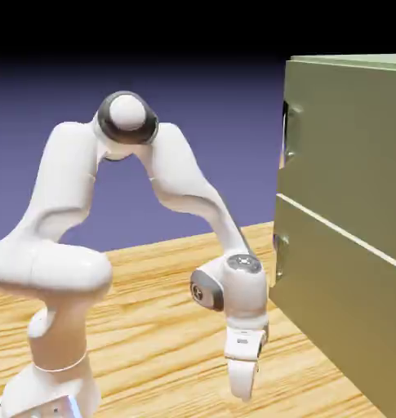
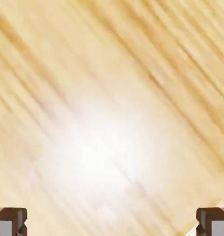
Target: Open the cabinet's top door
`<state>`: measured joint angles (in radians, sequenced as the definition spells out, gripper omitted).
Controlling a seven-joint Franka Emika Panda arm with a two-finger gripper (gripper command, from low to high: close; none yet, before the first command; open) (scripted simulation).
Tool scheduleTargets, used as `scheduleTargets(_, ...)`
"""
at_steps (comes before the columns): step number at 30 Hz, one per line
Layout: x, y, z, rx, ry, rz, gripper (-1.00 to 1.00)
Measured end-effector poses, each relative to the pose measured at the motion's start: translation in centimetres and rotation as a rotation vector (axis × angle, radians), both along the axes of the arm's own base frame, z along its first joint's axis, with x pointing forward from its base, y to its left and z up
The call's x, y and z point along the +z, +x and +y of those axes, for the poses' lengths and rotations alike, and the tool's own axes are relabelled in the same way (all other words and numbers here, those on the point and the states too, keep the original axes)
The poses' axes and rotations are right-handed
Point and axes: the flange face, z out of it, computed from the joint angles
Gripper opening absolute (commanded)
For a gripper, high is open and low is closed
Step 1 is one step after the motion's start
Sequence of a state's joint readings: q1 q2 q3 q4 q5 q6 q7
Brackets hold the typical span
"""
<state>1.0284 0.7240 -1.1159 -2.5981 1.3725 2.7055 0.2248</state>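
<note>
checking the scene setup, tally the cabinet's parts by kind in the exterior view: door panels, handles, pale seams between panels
door panels: 2
handles: 2, one per panel
pale seams: 1
total: 5

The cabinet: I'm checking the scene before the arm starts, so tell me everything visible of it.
The cabinet is boxy, olive green and smooth-looking, upright at the exterior view's right and cut off by the picture's edge. A thin pale seam divides its upper panel from the lower one. Each has a small grey handle near its left edge. Nothing visibly touches it except the wooden surface below.
</note>
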Motion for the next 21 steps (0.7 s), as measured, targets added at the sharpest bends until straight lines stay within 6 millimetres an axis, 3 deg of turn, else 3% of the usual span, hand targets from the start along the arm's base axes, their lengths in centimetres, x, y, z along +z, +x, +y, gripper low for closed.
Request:
scheduleTargets(6,4.9,2.1,-1.1,-0.008,-0.16,-0.17,0.0)
scheduleTargets(11,11.0,4.7,0.4,0.048,-0.281,-0.378,0.0)
scheduleTargets(16,18.2,7.3,4.8,0.164,-0.377,-0.634,0.0)
scheduleTargets(21,26.1,8.5,12.2,0.337,-0.435,-0.924,0.0)
